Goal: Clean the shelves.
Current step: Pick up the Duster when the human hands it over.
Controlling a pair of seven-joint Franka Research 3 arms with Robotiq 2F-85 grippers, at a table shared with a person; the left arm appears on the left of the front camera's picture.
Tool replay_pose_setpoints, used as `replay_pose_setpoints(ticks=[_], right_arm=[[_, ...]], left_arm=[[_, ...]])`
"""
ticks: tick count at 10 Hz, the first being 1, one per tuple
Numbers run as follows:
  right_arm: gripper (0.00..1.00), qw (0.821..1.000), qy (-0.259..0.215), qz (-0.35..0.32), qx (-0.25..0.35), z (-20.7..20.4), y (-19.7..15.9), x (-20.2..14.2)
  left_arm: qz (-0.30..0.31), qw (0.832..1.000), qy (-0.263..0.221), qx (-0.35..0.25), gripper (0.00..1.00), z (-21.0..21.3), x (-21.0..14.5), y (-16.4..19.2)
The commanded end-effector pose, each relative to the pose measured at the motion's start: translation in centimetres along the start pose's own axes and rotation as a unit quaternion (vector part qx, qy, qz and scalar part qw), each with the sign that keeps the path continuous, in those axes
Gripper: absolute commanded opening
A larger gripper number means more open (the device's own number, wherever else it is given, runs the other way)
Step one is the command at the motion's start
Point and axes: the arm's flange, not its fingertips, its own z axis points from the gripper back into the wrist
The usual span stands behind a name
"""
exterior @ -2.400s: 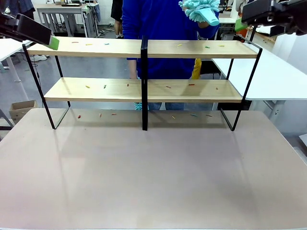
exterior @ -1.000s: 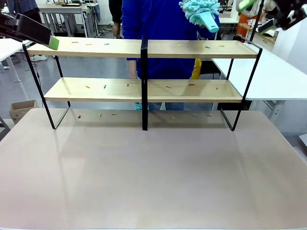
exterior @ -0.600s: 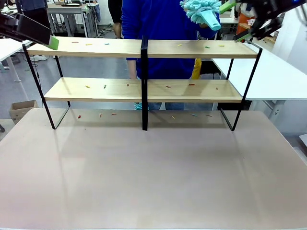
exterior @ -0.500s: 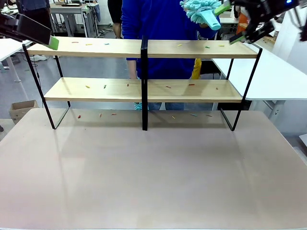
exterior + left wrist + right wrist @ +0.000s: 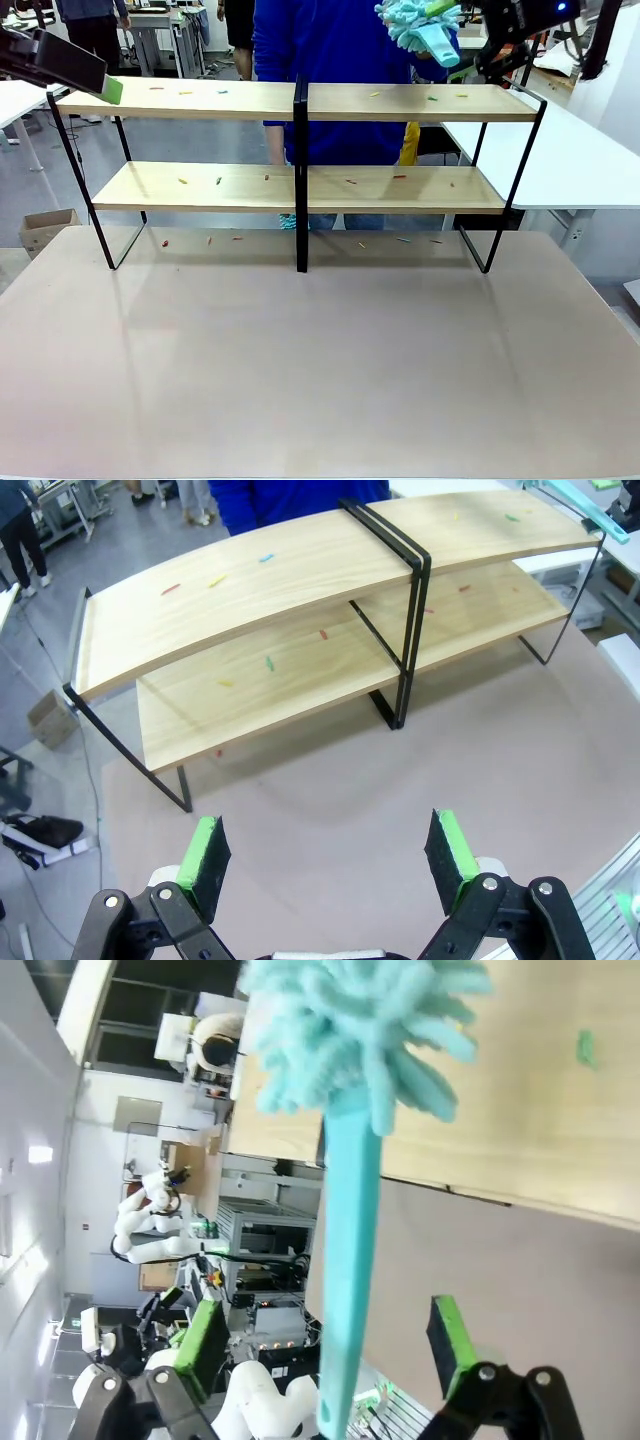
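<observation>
Shelves, littered, unmoved; right hand, wide open, now straddles duster handle without gripping; left hand open, empty.

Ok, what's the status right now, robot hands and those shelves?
Left hand open, at the left end of the shelves. Right hand open around the duster handle, not gripping. Coloured scraps on both boards.

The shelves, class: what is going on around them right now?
A person in blue holds a teal duster above the right half of the shelves. The robot's right hand is open around the duster's handle, not gripping it. Its left hand hangs open near their left end. Small coloured scraps lie on both boards.
</observation>
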Motion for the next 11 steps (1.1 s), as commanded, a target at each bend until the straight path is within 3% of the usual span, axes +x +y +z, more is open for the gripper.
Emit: replay_pose_setpoints(ticks=[1,4,5,6,7,8,9,11], right_arm=[[1.0,0.999,-0.011,0.026,0.043,0.4,-0.9,-0.4],[1.0,0.998,-0.027,0.026,0.059,0.6,-1.6,-0.3],[0.4,0.998,-0.032,0.026,0.052,0.6,-1.7,-0.3],[0.4,0.998,-0.03,0.027,0.049,0.4,-1.8,-0.3],[0.0,0.998,-0.027,0.023,0.044,0.1,-2.0,-0.3],[0.35,0.998,-0.029,0.025,0.047,0.0,-2.1,-0.3],[0.0,0.998,-0.03,0.027,0.048,0.0,-2.0,-0.3],[0.0,0.998,-0.028,0.026,0.041,-0.1,-2.1,-0.4]], left_arm=[[0.003,1.0,-0.001,0.002,1.0,0.0,0.0,0.1],[0.003,1.0,-0.001,0.002,1.0,0.0,0.0,0.1],[0.003,1.0,-0.001,0.002,1.0,0.0,0.0,0.1],[0.003,1.0,-0.001,0.002,1.0,0.0,0.0,0.1],[0.003,1.0,-0.001,0.002,1.0,0.0,0.0,0.1],[0.003,1.0,-0.001,0.002,1.0,0.0,0.0,0.1],[0.003,1.0,-0.001,0.002,1.0,0.0,0.0,0.1],[0.003,1.0,-0.001,0.002,1.0,0.0,0.0,0.1]])
